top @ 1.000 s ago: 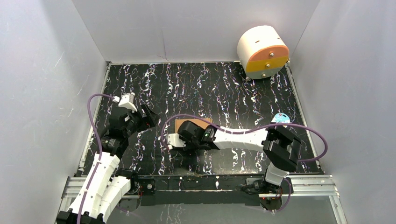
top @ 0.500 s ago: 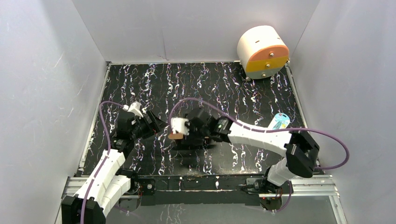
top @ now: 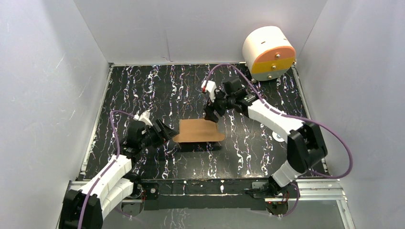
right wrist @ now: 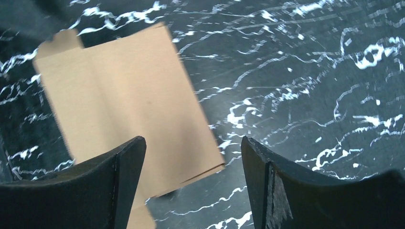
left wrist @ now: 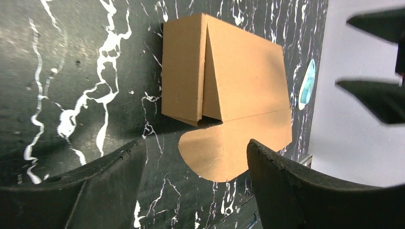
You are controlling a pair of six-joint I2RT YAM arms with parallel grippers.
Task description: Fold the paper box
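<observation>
The paper box [top: 198,130] lies unheld between my open left end effector [top: 165,130] and my open right end effector [top: 211,116].

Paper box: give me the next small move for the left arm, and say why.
Probably ease the left gripper forward and close it on the rounded flap of the paper box. That gripper is open and the flap lies flat right in front of it, while the right gripper hovers open near the far edge, holding nothing.
</observation>
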